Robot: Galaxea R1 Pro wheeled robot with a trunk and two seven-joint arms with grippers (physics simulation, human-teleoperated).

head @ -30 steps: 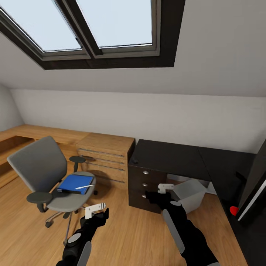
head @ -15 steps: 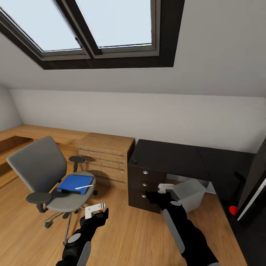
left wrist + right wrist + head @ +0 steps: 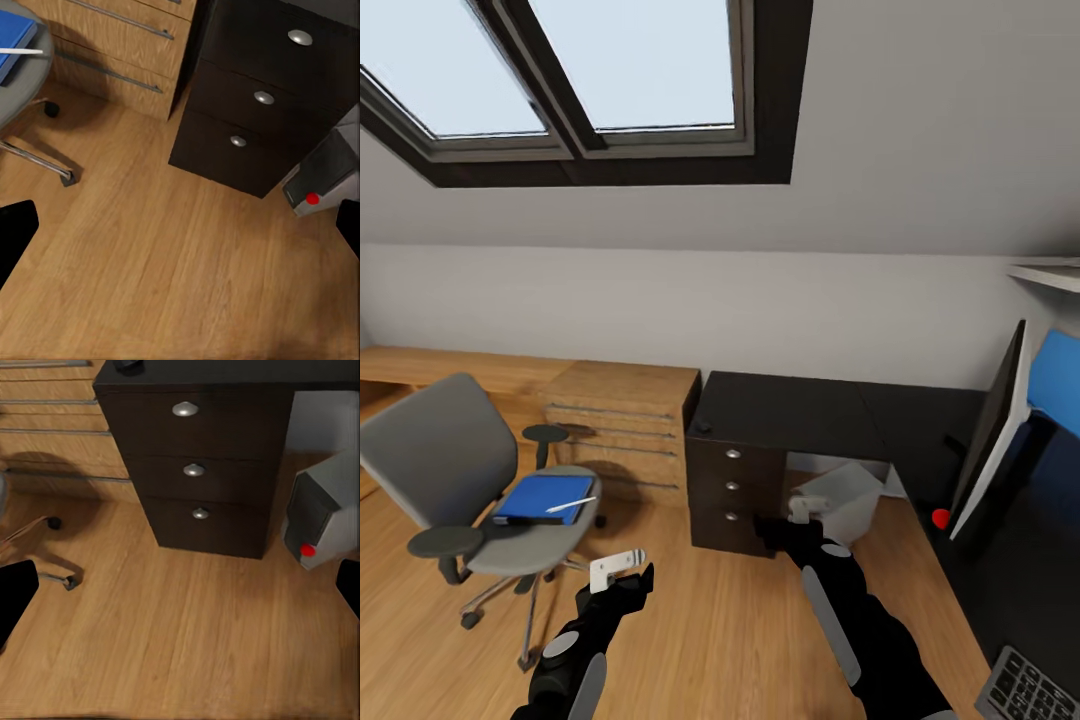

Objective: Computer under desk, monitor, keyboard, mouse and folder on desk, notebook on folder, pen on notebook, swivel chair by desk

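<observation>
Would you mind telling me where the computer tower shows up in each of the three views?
Head view: the computer stands under the desk, right of the drawers.
Left wrist view: at the right edge, red dot showing.
Right wrist view: at the right, beside the drawers.
Shared landmark: the dark drawers with silver knobs.

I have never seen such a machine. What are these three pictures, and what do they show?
A simulated robot with two black arms stands in a bedroom. The big picture comes from its head camera: left gripper, right gripper, both holding nothing. The other two come from cameras on each wrist, looking at the wooden floor. A blue folder with a white pen lies on the swivel chair. The black desk carries a monitor and keyboard; the grey computer stands beneath.
</observation>
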